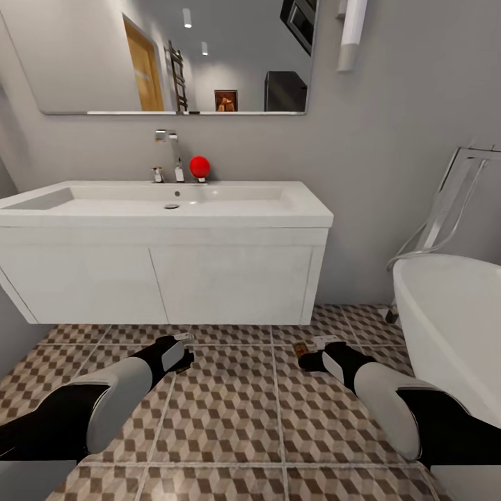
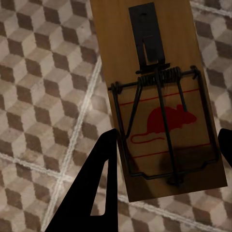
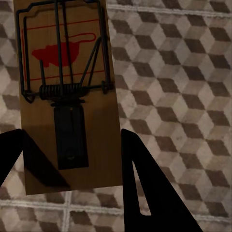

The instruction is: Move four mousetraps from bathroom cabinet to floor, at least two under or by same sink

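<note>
**A:** ok head view first, what's the count? I get one bathroom sink (image 1: 174, 202) on its white vanity (image 1: 167, 278), one chrome tap (image 1: 167, 149), one red ball (image 1: 200, 165) by the tap, one mirror (image 1: 167, 56), one bathtub (image 1: 452, 327) on the right.

**B:** Same. Two arms low over the bathroom floor (image 1: 229, 417), just in front of the vanity. Left tool (image 1: 182, 342) and right tool (image 1: 321, 346) are tiny here, and only a sliver of board pokes out of each.

**A:** left wrist view clears that up: one mousetrap (image 2: 159, 96), red mouse print and wire spring facing the camera, cube tiles behind it. Left tool's dark fingers (image 2: 104, 183) sit on either side of the board's near end, clamped on it as far as I can see.

**B:** Right wrist view, a second mousetrap (image 3: 67, 96), same deal, right tool closed around its near end with a finger (image 3: 140, 179) against each edge. So two traps counted, both held above the floor near the sink.
</note>
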